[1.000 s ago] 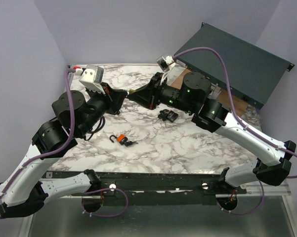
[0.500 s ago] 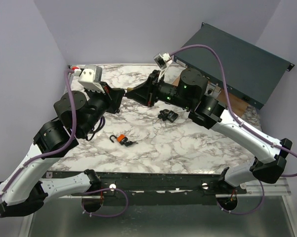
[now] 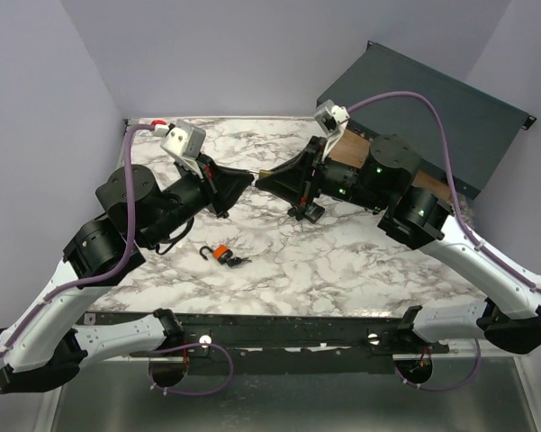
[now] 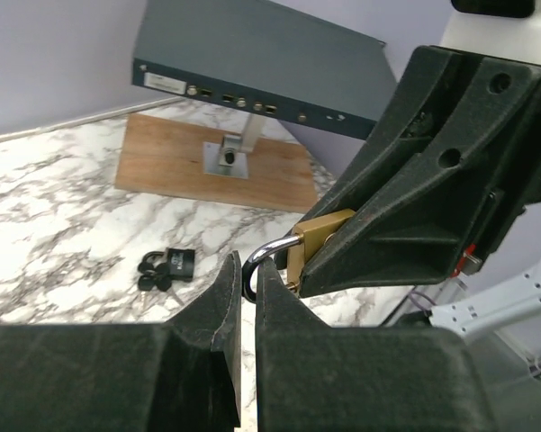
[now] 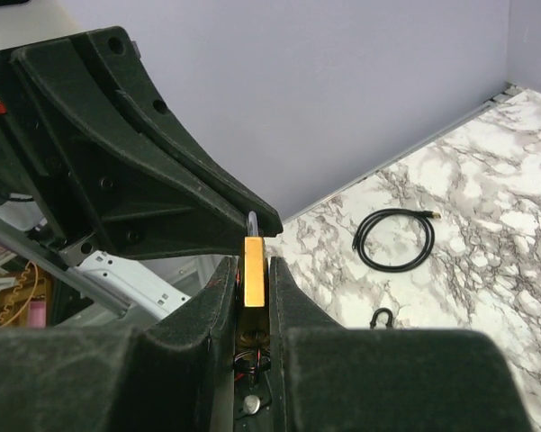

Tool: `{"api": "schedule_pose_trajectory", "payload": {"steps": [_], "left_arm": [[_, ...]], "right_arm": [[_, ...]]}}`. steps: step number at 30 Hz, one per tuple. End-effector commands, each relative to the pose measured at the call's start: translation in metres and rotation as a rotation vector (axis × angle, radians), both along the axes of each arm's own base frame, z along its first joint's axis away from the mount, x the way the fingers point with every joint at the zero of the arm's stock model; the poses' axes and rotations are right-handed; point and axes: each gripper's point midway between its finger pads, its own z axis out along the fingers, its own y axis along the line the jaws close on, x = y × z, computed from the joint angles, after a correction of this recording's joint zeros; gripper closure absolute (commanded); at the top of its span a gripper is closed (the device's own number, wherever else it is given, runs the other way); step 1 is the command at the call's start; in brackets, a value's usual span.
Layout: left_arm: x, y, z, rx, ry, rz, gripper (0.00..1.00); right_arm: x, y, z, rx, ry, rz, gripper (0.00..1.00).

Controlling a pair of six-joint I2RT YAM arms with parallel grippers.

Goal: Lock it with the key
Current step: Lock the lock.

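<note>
Orange padlock [image 3: 220,255]: on the worktop [image 3: 360,261], nearest the bases.
Left arm: angled inward, left hand [image 4: 247,270] fingers almost together at the shackle [image 4: 268,249]; whether it grips, cannot tell.
Right arm: stretched leftward, right hand [image 5: 252,261] clamping the brass padlock [image 4: 317,236] in mid-air.

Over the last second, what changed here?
Both arms shifted right together, so the left fingers and right fingers now meet farther right. The right fingers kept hold of the brass padlock. The orange padlock and black padlock stayed put.
</note>
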Motion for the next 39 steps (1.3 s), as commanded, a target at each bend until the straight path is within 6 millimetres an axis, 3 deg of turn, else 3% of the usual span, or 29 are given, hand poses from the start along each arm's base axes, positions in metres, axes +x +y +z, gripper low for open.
{"api": "schedule_pose_trajectory", "payload": {"steps": [1,10,19,24,30,34,39], "left_arm": [[-0.189,-0.068,0.056,-0.193,-0.060,-1.123,1.00],[-0.192,-0.082,0.057,-0.193,-0.023,-1.161,1.00],[-0.197,-0.087,0.046,-0.194,0.039,-1.198,1.00],[-0.199,-0.094,0.038,-0.197,0.071,-1.217,1.00],[-0.197,-0.096,0.033,-0.193,0.089,-1.210,1.00],[-0.193,-0.100,0.020,-0.159,0.131,-1.185,1.00],[-0.172,-0.102,-0.010,-0.028,0.177,-1.027,1.00]], "right_arm": [[0.036,0.032,-0.136,-0.294,0.144,-0.068,0.99],[0.043,0.042,-0.142,-0.295,0.164,-0.072,0.99],[0.066,0.038,-0.137,-0.279,0.164,-0.110,0.99],[0.077,0.041,-0.116,-0.218,0.158,-0.095,0.99],[0.075,0.049,-0.099,-0.160,0.160,-0.047,0.99],[0.077,0.047,-0.096,-0.158,0.158,-0.068,0.99],[0.088,0.034,-0.103,-0.245,0.145,-0.153,0.99]]}}
